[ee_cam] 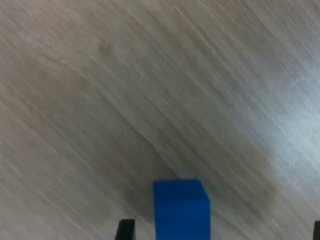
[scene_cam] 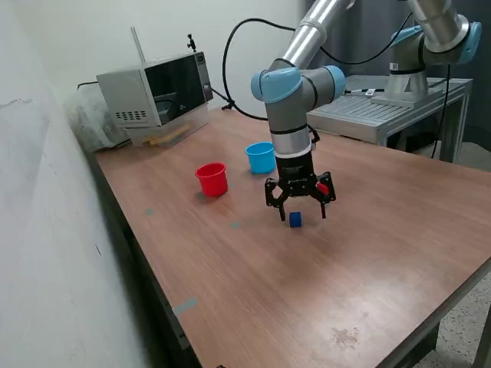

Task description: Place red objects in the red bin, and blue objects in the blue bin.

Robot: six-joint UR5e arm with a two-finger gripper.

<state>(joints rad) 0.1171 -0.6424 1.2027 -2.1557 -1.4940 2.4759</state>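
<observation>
Lay on the wooden table (scene_cam: pixel 368 253) as a small dark blue cube (scene_cam: pixel 295 220), directly under the gripper (scene_cam: pixel 301 211) and between its spread fingers; showed no long axis, all sides looking equal; sat flat on one face, with edges turned at a slight angle to the table's near edge in the exterior view; appeared in the wrist view (ee_cam: pixel 181 210) as a plain, saturated blue block with sharp corners, a lighter top face and a darker side, casting a soft shadow on the grain; stood free of both fingertips (ee_cam: pixel 126 228), with a clear gap on either side. Hung just above the tabletop with jaws wide apart, gripping nothing. Stood further back, toward the exterior view's left, as a red cup (scene_cam: pixel 212 179) and a light blue cup (scene_cam: pixel 261 157), both upright with mouths open, near each other but not touching, well apart from the cube.
</observation>
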